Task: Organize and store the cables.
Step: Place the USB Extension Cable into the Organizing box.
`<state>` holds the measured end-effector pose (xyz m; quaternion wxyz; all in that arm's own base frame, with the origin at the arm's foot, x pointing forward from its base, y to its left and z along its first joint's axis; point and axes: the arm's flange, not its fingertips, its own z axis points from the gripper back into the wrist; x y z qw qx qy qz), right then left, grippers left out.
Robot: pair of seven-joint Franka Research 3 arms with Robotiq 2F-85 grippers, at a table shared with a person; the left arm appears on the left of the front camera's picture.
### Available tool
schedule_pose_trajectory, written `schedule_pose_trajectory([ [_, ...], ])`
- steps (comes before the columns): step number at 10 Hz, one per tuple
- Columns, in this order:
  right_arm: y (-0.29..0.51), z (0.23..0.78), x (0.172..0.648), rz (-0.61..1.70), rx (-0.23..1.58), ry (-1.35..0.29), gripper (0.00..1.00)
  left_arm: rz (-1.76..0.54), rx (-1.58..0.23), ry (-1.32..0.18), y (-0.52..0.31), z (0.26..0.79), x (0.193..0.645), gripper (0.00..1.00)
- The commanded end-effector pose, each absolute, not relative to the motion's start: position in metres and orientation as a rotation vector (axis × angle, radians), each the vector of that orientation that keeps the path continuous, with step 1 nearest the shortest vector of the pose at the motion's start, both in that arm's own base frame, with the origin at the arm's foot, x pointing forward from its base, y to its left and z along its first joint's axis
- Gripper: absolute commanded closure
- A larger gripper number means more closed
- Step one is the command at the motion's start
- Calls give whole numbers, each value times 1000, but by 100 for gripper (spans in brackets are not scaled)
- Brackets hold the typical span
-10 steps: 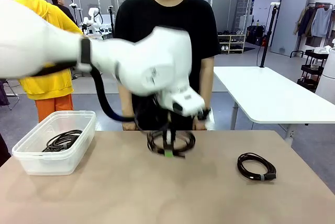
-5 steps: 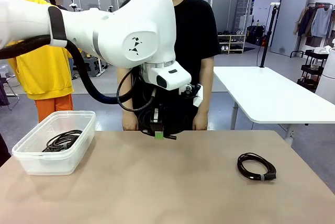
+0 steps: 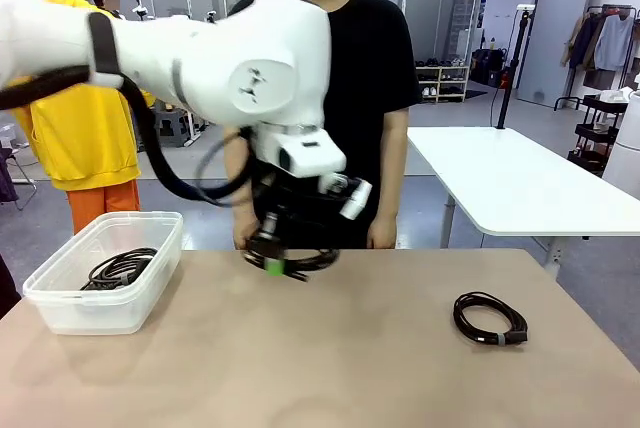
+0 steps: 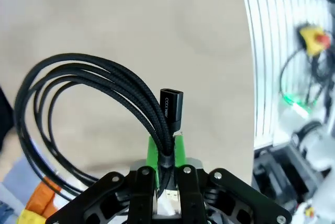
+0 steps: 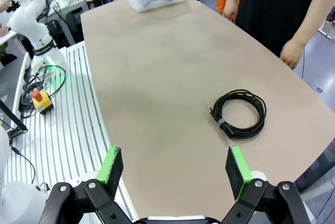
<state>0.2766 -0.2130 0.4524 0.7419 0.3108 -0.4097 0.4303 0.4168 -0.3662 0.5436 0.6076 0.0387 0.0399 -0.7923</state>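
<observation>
left jaws clamp one cable coil (image 3: 312,262) at mid-frame, clear of the worktop (image 3: 350,368), likely for carrying to the bin (image 3: 90,313) at left; right jaws gape empty; another coil (image 3: 462,320) lies lower right.

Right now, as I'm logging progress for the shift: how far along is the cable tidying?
Done: a coiled cable lies in the clear bin. In hand: the left gripper is shut on a second coil, held above the table, not yet over the bin. Left: a third coil lies on the table's right side, untouched; the right gripper hovers open, facing it.
</observation>
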Motion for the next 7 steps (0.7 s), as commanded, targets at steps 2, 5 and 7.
schedule_pose_trajectory([
  [2,-213,454,276,947,679,-912,0,-1872,75,72,-200,579,426,87],
  [5,-213,454,276,947,679,-912,0,-1791,102,-42,-74,571,452,87],
  [7,-213,454,276,947,679,-912,0,-1708,109,-78,-19,541,476,87],
])
